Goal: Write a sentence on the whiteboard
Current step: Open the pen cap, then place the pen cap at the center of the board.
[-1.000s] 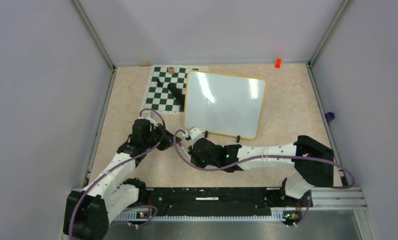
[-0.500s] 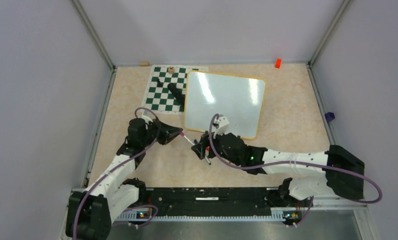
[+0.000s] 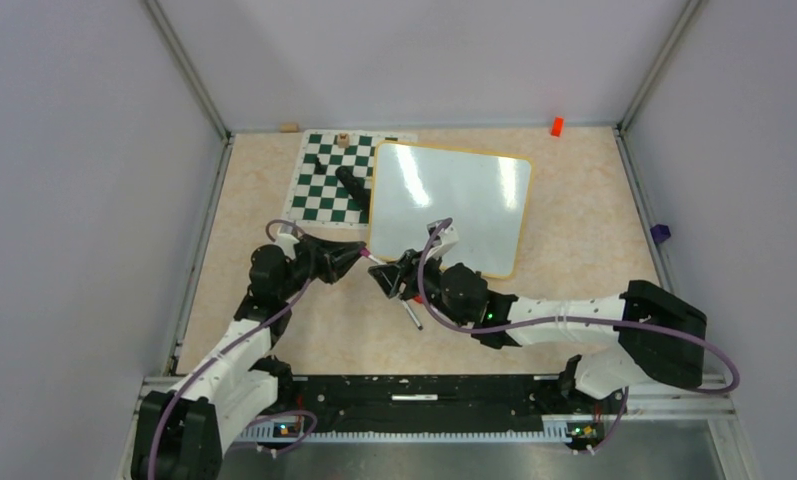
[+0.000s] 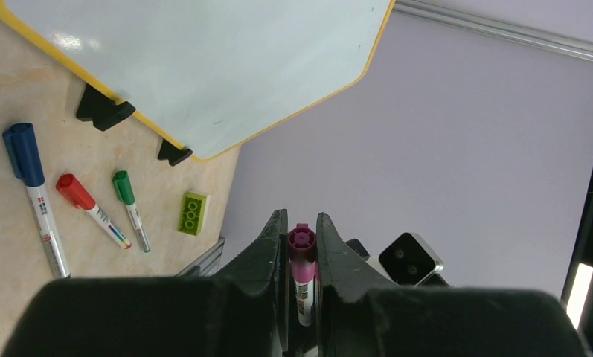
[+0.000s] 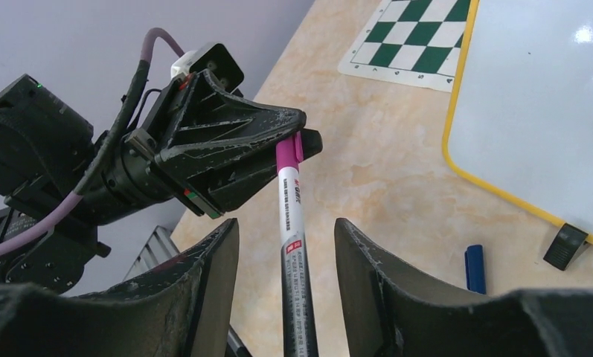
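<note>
Whiteboard [image 3: 449, 205] blank, far centre, just right of chess mat [image 3: 324, 185] | left gripper [image 4: 300, 223] pinches purple marker [image 5: 292, 216] by its cap end; right gripper [image 3: 389, 278] jaws wide around barrel, not gripping | risk: left lets go early, marker drops; skewed closing knocks it loose

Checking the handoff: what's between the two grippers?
Purple marker: cap end clamped in the left gripper, body inside the open right gripper. Right wrist view.

We've got the whiteboard [image 3: 449, 207] lying toward the desk's far edge, overlapping the chess mat [image 3: 329, 180] on its left. Just before the board's near-left corner, the left gripper [image 3: 359, 255] and right gripper [image 3: 386, 277] face tip to tip, a marker [image 5: 292, 216] bridging them. Three loose markers [image 4: 92, 212] lie before the board's near edge.
</note>
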### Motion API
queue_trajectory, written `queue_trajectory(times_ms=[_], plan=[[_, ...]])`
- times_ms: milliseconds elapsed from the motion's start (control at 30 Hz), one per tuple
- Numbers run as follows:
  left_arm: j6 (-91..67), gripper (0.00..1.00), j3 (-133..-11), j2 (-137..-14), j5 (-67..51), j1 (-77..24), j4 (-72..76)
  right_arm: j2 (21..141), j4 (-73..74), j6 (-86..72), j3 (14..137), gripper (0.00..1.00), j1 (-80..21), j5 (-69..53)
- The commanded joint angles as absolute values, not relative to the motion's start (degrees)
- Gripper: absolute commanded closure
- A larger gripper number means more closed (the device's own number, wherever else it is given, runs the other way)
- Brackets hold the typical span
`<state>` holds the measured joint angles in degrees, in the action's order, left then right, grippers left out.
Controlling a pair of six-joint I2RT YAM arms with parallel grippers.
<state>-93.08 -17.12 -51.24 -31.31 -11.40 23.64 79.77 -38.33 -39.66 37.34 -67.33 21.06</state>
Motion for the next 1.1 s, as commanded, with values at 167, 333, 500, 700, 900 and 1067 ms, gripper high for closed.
queue_trajectory(times_ms=[167,333,500,700,900,1067], plan=[[-94.83,1.0,-16.27,-49.3,-32.24,-11.17,26.71,79.69,-43.2,-39.93,40.08,0.54,-67.24,23.88],[-94.87,1.0,-15.48,-49.51,-32.3,-11.22,27.51,79.38,-41.27,-39.58,40.33,0.72,-67.25,23.91],[-94.82,1.0,-15.15,-49.66,-32.22,-11.16,27.99,78.3,-39.6,-40.05,39.93,0.95,-67.25,25.64],[-92.29,1.0,-13.39,-48.64,-29.98,-8.0,27.94,74.7,-31.78,-41.84,39.25,1.0,-67.24,25.28],[-82.61,1.0,-14.53,-52.03,-37.59,7.24,22.65,63.83,-21.43,-44.24,32.34,1.0,-67.16,25.94],[-76.27,1.0,-16.09,-57.26,-40.93,12.26,19.8,53.97,-14.32,-44.43,27.72,1.0,-66.85,27.83]])
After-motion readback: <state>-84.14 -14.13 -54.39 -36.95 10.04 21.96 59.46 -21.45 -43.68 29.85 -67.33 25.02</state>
